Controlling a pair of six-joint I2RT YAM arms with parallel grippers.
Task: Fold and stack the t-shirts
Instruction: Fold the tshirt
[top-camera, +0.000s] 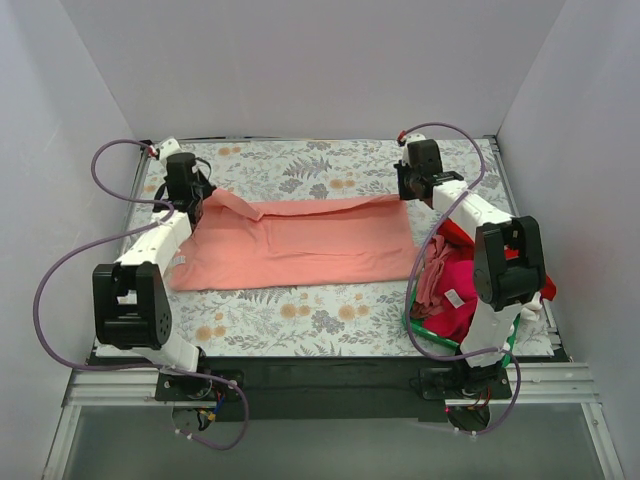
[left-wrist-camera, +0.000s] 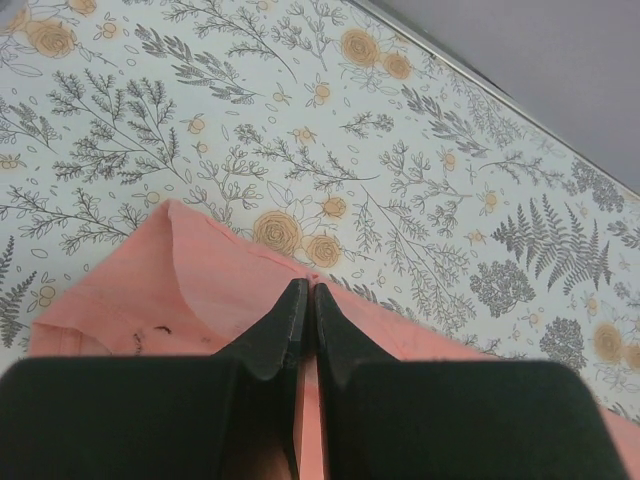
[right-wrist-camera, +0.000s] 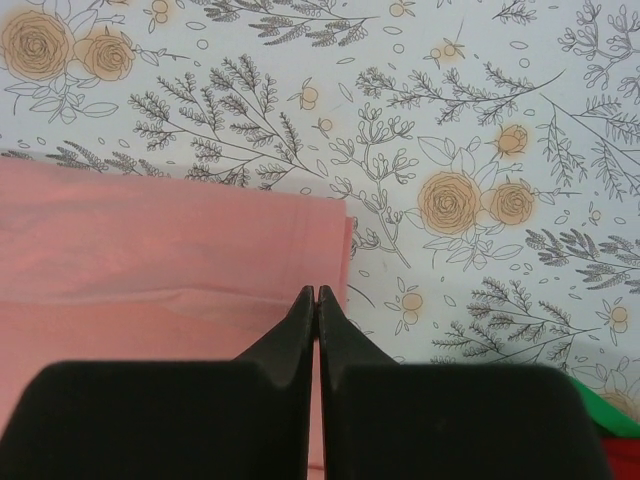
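A salmon-pink t-shirt (top-camera: 300, 245) lies spread across the middle of the flowered table. My left gripper (top-camera: 193, 210) is at its far left corner. In the left wrist view the left gripper (left-wrist-camera: 311, 285) is shut, with the shirt's edge (left-wrist-camera: 200, 280) pinched at the tips and a flap raised. My right gripper (top-camera: 408, 190) is at the shirt's far right corner. In the right wrist view the right gripper (right-wrist-camera: 317, 292) is shut over the shirt (right-wrist-camera: 150, 260) near its right edge, and a crease runs to the tips. Red and magenta shirts (top-camera: 450, 285) lie bundled at the right.
A green plastic basket (top-camera: 428, 335) holds the bundle at the right front, under the right arm; its rim shows in the right wrist view (right-wrist-camera: 600, 412). White walls close in the table on three sides. A flowered cloth (top-camera: 300, 310) covers the table.
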